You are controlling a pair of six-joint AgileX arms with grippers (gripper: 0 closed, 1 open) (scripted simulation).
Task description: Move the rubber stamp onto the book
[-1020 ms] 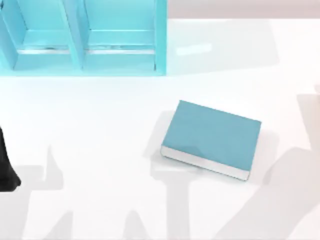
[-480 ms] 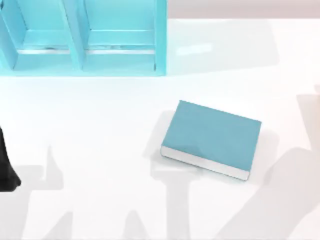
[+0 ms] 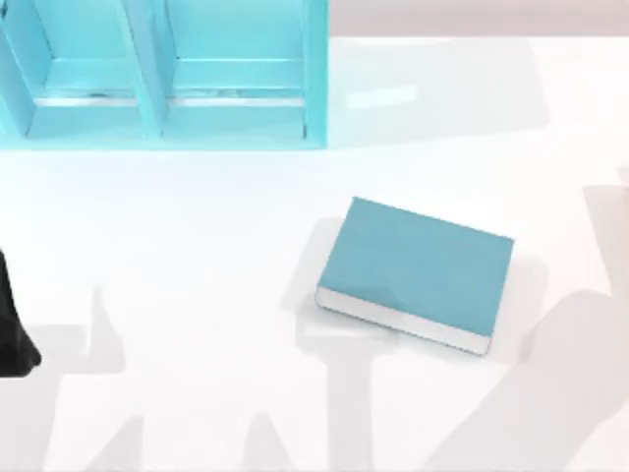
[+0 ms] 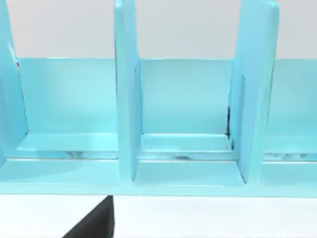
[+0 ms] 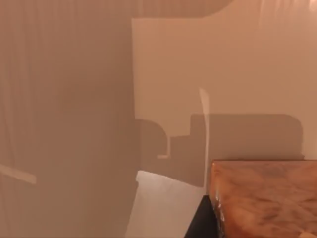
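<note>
Top view: the book (image 3: 418, 267), a flat rectangular hardcover with a plain teal-blue cover and white page edges, lies on the white table (image 3: 197, 246), right of centre, with nothing on its cover, so the placement is not done. The turquoise shelf unit with open compartments (image 3: 157, 74) stands well apart from the book, toward the far left. A dark part of the left arm (image 3: 12, 329) sits at the table's left edge, far from the book, idle. Left wrist view: faces the shelf unit's compartments (image 4: 183, 124), with a dark bit of the arm low in frame; whether the left pincer is open or closed, cannot tell. Right wrist view: the rubber stamp (image 5: 265, 198), a small block with a mottled orange-amber surface, sits very close to the camera over a tan-lit surface; likely at the right gripper, but gripping or not, cannot tell. Judgement: early stage; carrying the stamp to the book and setting it down remain.
</note>
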